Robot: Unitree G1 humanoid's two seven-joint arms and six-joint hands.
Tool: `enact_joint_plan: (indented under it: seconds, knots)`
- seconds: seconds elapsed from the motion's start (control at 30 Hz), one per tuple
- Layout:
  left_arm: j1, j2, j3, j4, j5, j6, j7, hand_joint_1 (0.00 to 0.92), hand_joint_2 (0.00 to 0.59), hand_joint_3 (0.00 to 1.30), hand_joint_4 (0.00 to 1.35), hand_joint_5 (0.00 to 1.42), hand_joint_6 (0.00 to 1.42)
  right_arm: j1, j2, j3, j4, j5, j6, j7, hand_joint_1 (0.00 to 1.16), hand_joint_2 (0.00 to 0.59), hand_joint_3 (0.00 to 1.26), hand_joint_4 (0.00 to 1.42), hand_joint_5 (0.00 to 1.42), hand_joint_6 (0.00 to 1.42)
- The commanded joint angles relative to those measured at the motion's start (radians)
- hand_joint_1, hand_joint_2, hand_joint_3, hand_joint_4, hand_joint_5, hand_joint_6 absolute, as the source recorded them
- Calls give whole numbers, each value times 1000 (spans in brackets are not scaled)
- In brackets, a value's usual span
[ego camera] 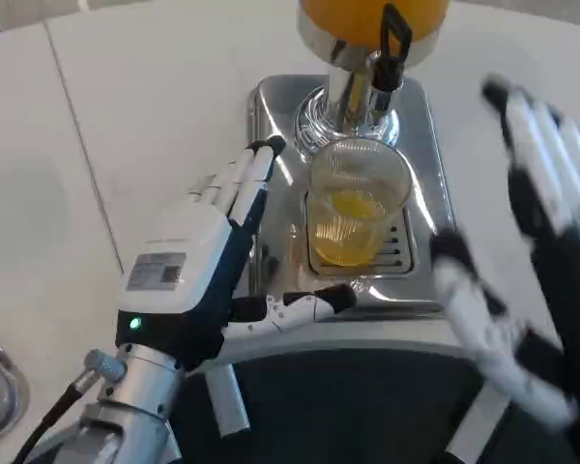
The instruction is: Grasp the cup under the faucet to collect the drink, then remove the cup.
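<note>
Two hands are seen flanking a clear plastic cup (pixel 353 208) that stands on the slotted drip tray (pixel 425 145) of a juice dispenser (pixel 372 29), directly under its chrome faucet (pixel 367 82) with the black lever (pixel 394 43). The cup is roughly a third filled with orange juice. The left hand (pixel 208 261) is held open just beside the cup's left wall, fingers extended along the tray and thumb spread below the cup's base; nothing is gripped, and contact with the cup cannot be made out. The right hand (pixel 527 251) is blurred, spread open and empty, well off to the right of the cup over the white counter (pixel 155 87). Several risks are judged from here. A thin, soft cup can be crushed if the grasp is closed too hard, and juice would be forced over the rim. If the cup is nudged sideways before being enclosed, it could be tipped on the grille or shifted out from under the faucet. A quick withdrawal could slosh the liquid, and the rim could be caught on the spout if it is lifted rather than drawn clear.
</note>
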Motion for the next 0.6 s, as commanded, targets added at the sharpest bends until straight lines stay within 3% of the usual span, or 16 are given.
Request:
enact_joint_plan:
  seconds: [0.03, 0.1, 0.3, 0.6]
  knots:
    - [-14, -5, -1, 30, -21, -19, 31, 130, 41, 0, 0, 152, 194, 192, -46, -125, -14, 107, -157, -47, 296, 450, 0, 0, 0, 0]
    - [-22, -11, -1, 41, -30, -23, 38, 127, 32, 0, 0, 161, 203, 272, -68, -165, -14, 135, -198, -64, 301, 437, 0, 0, 0, 0]
    - [-63, -31, -20, 96, -35, -29, 56, 129, 31, 0, 0, 163, 205, 382, -107, -240, 4, 191, -275, -99, 343, 406, 0, 0, 0, 0]
    - [-136, -64, -46, 209, -65, -72, 79, 152, 29, 0, 0, 163, 202, 426, -131, -308, 5, 242, -328, -89, 372, 398, 0, 0, 0, 0]
